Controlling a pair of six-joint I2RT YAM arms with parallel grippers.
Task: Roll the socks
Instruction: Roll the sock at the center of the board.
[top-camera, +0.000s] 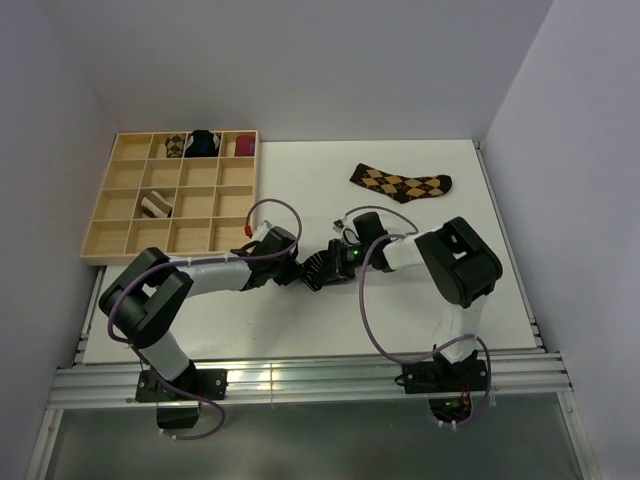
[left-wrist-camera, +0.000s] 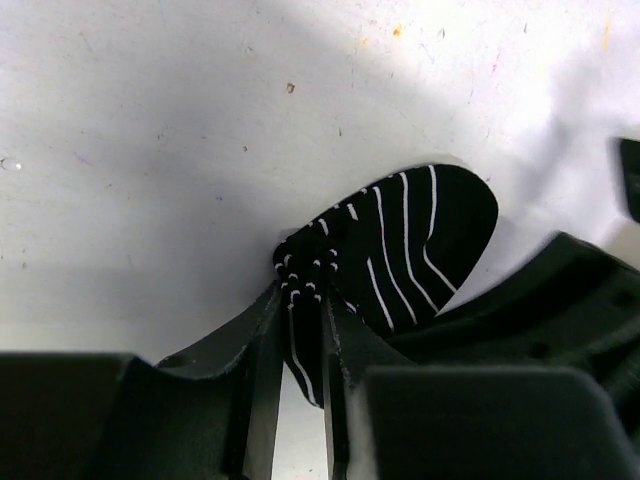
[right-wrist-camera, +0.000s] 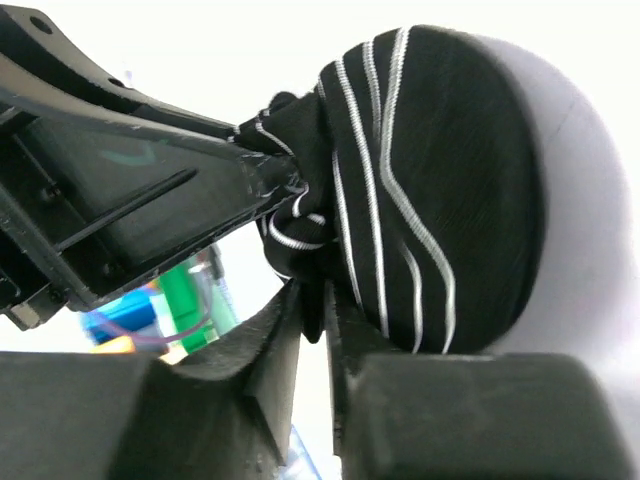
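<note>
Both pairs of jaws pinch the black striped sock (left-wrist-camera: 405, 250) from left and right over the desk (top-camera: 420, 300), probably holding its bunched roll together.

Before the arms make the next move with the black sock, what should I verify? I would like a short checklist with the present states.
1. Left end effector grips black striped sock: ok.
2. Right end effector grips the same sock: ok.
3. Roll is complete and tight: cannot tell.
4. Argyle sock rolled: not ok, it lies flat.
5. Tray has free compartments: ok.
</note>
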